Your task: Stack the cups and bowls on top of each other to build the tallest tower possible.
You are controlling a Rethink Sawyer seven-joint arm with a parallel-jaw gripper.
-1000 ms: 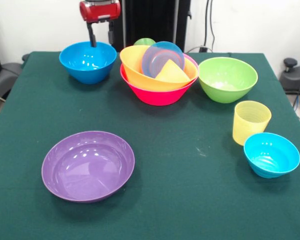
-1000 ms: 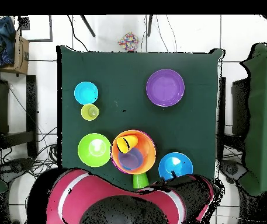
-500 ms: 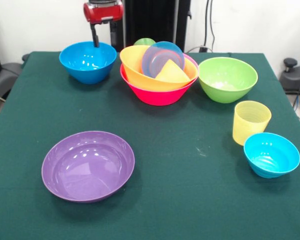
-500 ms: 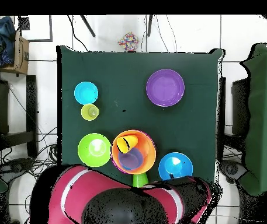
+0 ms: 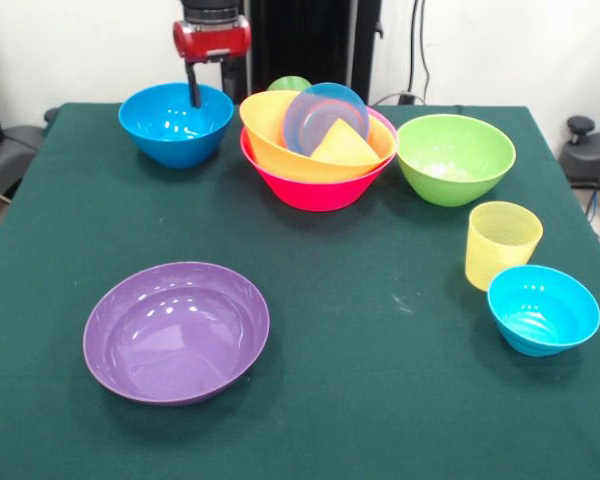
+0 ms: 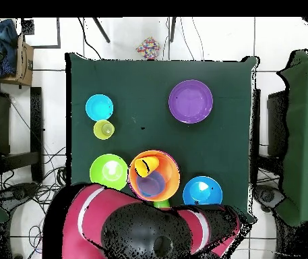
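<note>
The tower stands at the back centre: a pink bowl [image 5: 315,188] lowest, an orange bowl [image 5: 276,138] in it, then a tilted small blue bowl [image 5: 318,108] and a yellow-orange cup [image 5: 344,146] on its side. A green cup [image 5: 290,84] peeks out behind. From above, the orange bowl [image 6: 154,175] shows the same contents. My gripper [image 5: 210,88] hangs open and empty at the far right rim of the medium blue bowl [image 5: 176,122]. A green bowl [image 5: 455,158], pale yellow cup [image 5: 502,243], small blue bowl [image 5: 542,309] and purple bowl [image 5: 176,331] stand apart.
In the overhead view my red arm [image 6: 89,222] covers the table's near edge and hides the gripper. Beside it lie the medium blue bowl [image 6: 202,192] and green bowl [image 6: 108,173]. Farther out are the purple bowl [image 6: 191,101], small blue bowl [image 6: 99,107] and pale yellow cup [image 6: 104,129].
My gripper has come down and shifted a little right in the front view, towards the blue bowl's far rim. No cup or bowl has moved.
</note>
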